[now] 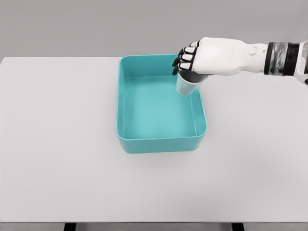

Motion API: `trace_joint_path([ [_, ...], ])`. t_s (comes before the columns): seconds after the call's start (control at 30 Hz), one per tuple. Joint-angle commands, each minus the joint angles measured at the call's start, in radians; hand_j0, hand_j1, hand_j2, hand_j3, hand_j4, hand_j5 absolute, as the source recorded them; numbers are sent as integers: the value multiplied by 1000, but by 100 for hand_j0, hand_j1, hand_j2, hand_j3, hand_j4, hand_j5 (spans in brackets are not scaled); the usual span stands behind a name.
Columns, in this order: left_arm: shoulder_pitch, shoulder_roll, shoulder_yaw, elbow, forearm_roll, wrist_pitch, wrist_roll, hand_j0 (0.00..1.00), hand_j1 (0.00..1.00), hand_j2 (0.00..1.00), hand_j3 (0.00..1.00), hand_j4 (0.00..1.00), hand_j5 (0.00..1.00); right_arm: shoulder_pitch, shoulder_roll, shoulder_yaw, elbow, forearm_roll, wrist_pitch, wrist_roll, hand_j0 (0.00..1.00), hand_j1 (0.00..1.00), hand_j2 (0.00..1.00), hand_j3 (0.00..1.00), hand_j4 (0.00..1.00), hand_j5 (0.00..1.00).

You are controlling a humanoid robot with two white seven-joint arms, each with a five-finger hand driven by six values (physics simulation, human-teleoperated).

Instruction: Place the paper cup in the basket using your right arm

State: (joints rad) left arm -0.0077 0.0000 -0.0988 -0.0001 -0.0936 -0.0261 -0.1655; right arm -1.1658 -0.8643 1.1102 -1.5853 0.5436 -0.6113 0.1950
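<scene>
The right hand (199,57) reaches in from the right side and grips the paper cup (186,84) from above, its dark fingers (184,58) curled around the cup's top. The cup hangs upright over the basket (126,139), just inside the basket's far right corner, close to its right wall. The cup's bottom looks to be above the basket floor, though it is hard to tell. The basket is a teal box with rounded edges and a wide bare floor. It sits near the far edge of the white counter (57,168). The counter has lots of open room to the left, right and front of the basket.
</scene>
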Motion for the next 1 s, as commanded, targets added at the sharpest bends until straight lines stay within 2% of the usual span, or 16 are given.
trace_joint_path([
  [0.0, 0, 0, -1, 0, 0, 0, 0, 100, 100, 100, 100, 100, 100, 0, 25, 11, 13, -4, 0, 0, 49, 49, 49, 49, 49, 49],
  [0.3, 0, 0, -1, 0, 0, 0, 0, 100, 100, 100, 100, 100, 100, 8, 117, 30, 67, 4, 0, 14, 49, 49, 49, 49, 49, 49],
  [0.53, 0, 0, 2, 0, 0, 0, 0, 100, 100, 100, 100, 100, 100, 15, 211, 40, 156, 9, 0, 14, 49, 49, 49, 49, 49, 49],
  [0.83, 0, 0, -1, 0, 0, 0, 0, 100, 100, 100, 100, 100, 100, 48, 245, 40, 188, 21, 0, 12, 50, 50, 50, 50, 50, 50],
  [0.87, 0, 0, 2, 0, 0, 0, 0, 100, 100, 100, 100, 100, 100, 48, 245, 40, 188, 22, 0, 12, 50, 50, 50, 50, 50, 50],
  [0.9, 0, 0, -1, 0, 0, 0, 0, 100, 100, 100, 100, 100, 100, 52, 245, 40, 188, 22, 0, 12, 56, 56, 56, 56, 56, 56],
  [0.97, 0, 0, -1, 0, 0, 0, 0, 100, 100, 100, 100, 100, 100, 63, 245, 40, 188, 22, 0, 11, 56, 56, 56, 56, 56, 56],
])
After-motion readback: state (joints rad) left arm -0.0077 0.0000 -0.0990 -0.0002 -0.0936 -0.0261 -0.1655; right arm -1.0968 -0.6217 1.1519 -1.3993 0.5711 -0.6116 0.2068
